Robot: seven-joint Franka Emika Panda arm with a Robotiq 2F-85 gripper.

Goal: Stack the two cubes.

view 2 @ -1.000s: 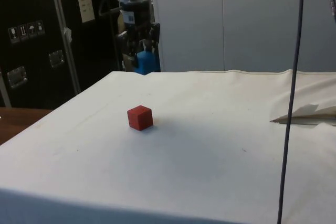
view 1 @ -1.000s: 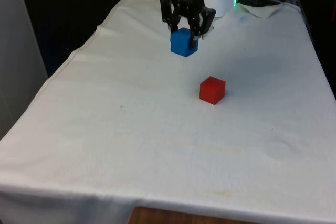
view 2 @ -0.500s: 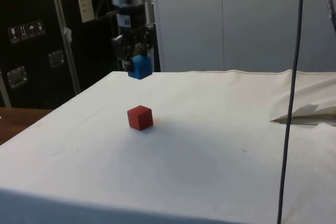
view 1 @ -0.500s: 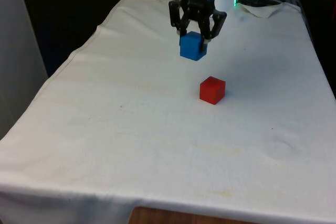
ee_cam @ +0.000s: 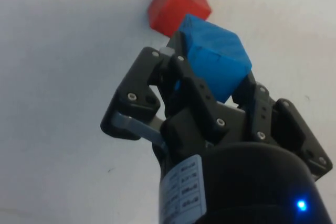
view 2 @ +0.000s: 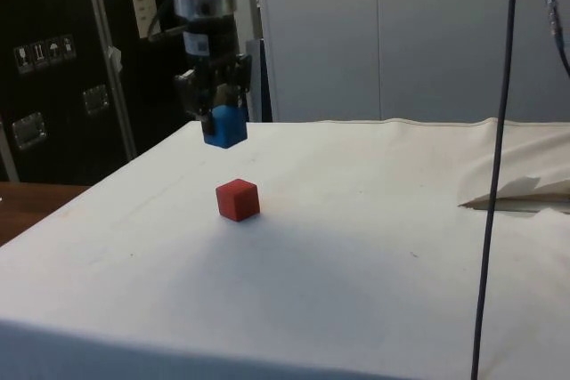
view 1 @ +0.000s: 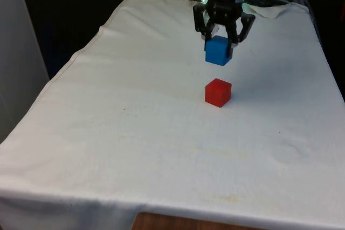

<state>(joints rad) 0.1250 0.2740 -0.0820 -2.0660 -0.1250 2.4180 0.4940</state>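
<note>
My black gripper (view 1: 220, 44) is shut on the blue cube (view 1: 218, 51), holding it in the air above the cloth. The red cube (view 1: 218, 92) rests on the white cloth, just below the blue one and a little nearer the camera. In the side view the blue cube (view 2: 224, 125) hangs in the gripper (view 2: 219, 117), above and slightly left of the red cube (view 2: 238, 199). The wrist view shows the blue cube (ee_cam: 216, 62) clamped between the fingers (ee_cam: 181, 72), with the red cube (ee_cam: 176, 6) on the cloth beyond it.
The white cloth (view 1: 161, 133) covers the table and is bare around the red cube. A crumpled fold of cloth (view 2: 521, 191) lies at the side view's right, and a dark cable (view 2: 497, 157) hangs in front of that camera.
The gripper has carried the blue cube towards the front view's right and closer to the red cube, staying shut on it. The red cube has not moved.
</note>
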